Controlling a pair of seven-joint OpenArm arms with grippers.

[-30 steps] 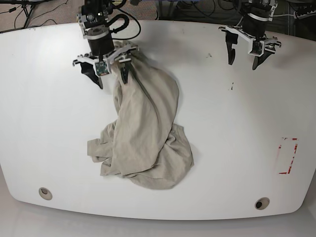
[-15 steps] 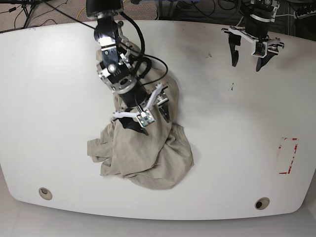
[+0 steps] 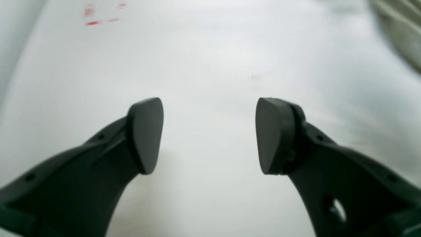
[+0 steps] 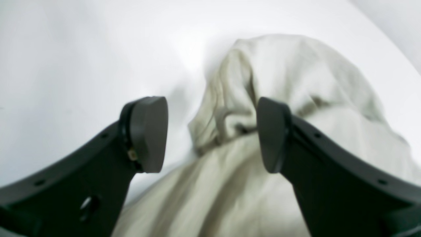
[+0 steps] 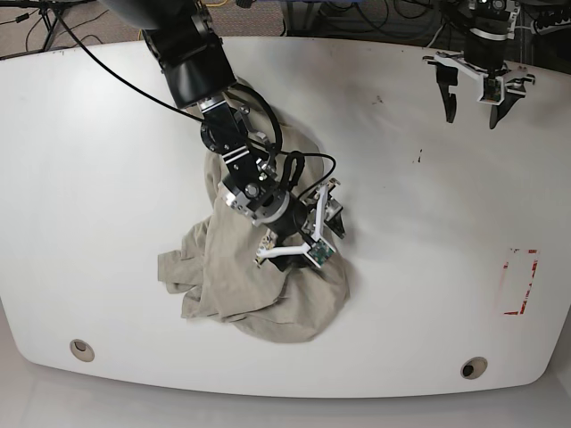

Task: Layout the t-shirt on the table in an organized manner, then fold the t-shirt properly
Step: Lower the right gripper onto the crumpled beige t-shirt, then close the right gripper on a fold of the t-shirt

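Note:
The beige t-shirt (image 5: 259, 285) lies crumpled in a heap in the middle of the white table (image 5: 89, 223). My right gripper (image 5: 305, 234) is open and hangs just over the heap's right part, with nothing between its fingers. In the right wrist view the open gripper (image 4: 210, 131) frames a bunched fold of the t-shirt (image 4: 296, 75). My left gripper (image 5: 471, 114) is open and empty over bare table at the far right. It also shows in the left wrist view (image 3: 209, 135), where an edge of the t-shirt (image 3: 401, 36) shows at the top right.
A red-tape rectangle (image 5: 520, 282) marks the table at the right, also in the left wrist view (image 3: 102, 13). Two grey grommet holes (image 5: 82, 349) (image 5: 474, 366) sit near the front edge. Small dark specks (image 5: 417, 157) lie right of the shirt. Cables lie behind the table.
My right arm has reached from the shirt's far end forward and to the right across the heap, with the gripper open throughout. My left gripper has drifted slightly to the right.

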